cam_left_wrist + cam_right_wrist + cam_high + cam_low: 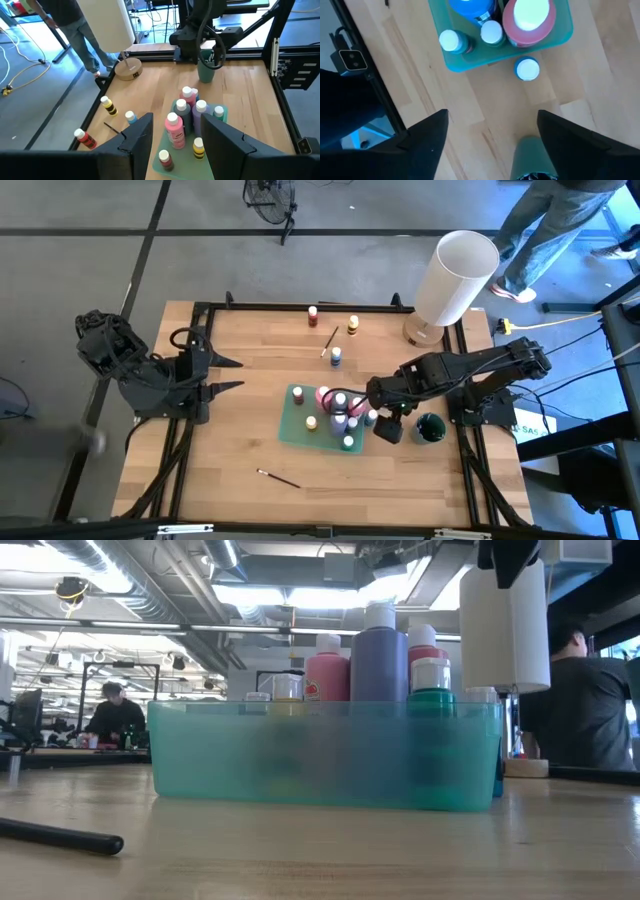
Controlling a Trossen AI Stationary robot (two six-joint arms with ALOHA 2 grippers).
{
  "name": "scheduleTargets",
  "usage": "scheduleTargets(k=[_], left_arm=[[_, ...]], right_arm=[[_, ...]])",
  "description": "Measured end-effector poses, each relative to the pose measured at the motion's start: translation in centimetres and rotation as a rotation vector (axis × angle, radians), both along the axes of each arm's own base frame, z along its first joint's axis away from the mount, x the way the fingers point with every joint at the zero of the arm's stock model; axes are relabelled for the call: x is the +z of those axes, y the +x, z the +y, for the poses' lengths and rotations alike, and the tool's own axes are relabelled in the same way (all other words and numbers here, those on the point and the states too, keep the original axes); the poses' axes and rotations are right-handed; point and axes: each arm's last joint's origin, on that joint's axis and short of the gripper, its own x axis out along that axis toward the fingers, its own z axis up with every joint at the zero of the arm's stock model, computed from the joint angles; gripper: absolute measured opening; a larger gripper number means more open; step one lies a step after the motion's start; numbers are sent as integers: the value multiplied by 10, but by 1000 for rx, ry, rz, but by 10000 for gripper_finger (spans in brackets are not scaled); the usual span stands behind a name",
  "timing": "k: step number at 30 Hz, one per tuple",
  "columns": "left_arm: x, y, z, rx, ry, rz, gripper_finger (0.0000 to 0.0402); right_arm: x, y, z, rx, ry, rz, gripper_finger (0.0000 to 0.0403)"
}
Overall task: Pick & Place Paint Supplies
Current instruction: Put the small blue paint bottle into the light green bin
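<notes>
Waiting at the left edge, the left gripper [232, 375] rests with its fingers parted and empty. Three small white-capped paint bottles [334, 356] and a thin dark-handled brush [329, 341] lie loose on the far boards, a second brush [278, 478] near. At the centre, the translucent teal plastic tray [292, 428] holds the collected bottles. At its right edge the right gripper [490, 130] hovers open and empty; it should probably rise straight clear before reaching for the far bottles.

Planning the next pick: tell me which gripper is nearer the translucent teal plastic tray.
Right. The right gripper hangs open at the translucent teal plastic tray's edge; the left gripper waits well off to its far side.
</notes>
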Motion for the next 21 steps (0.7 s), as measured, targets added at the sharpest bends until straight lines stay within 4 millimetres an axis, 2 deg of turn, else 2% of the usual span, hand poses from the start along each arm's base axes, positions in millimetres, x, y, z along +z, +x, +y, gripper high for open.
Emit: scheduleTargets(k=[7, 16, 21], left_arm=[[0, 0, 0, 0, 4, 4, 159], [-1, 0, 0, 0, 9, 10, 159], [-3, 0, 0, 0, 21, 25, 159]], right_arm=[[0, 0, 0, 24, -10, -3, 347], [-1, -1, -2, 149, -42, -11, 349], [-12, -3, -10, 188, -80, 46, 348]])
